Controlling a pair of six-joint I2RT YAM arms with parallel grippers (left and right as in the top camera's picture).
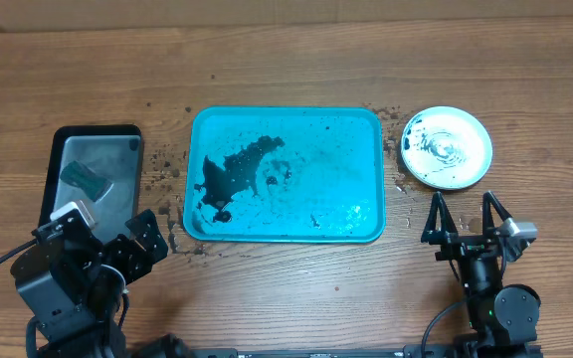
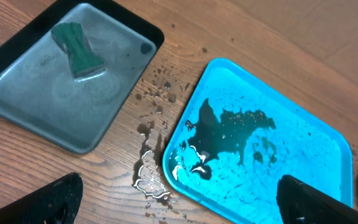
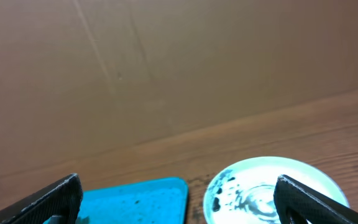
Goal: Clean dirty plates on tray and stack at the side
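Observation:
The turquoise tray lies mid-table with no plates on it, only black grime and water; it also shows in the left wrist view and the right wrist view. One light aqua plate, wet with black specks on its left side, sits on the table right of the tray, also in the right wrist view. Whether other plates lie under it I cannot tell; no white or yellow-green plate shows. My left gripper is open and empty near the tray's front left corner. My right gripper is open and empty, in front of the plate.
A black tray with a grey inside stands at the left and holds a green sponge. Dirty water spots lie on the wood between the two trays. A cardboard wall stands behind the table.

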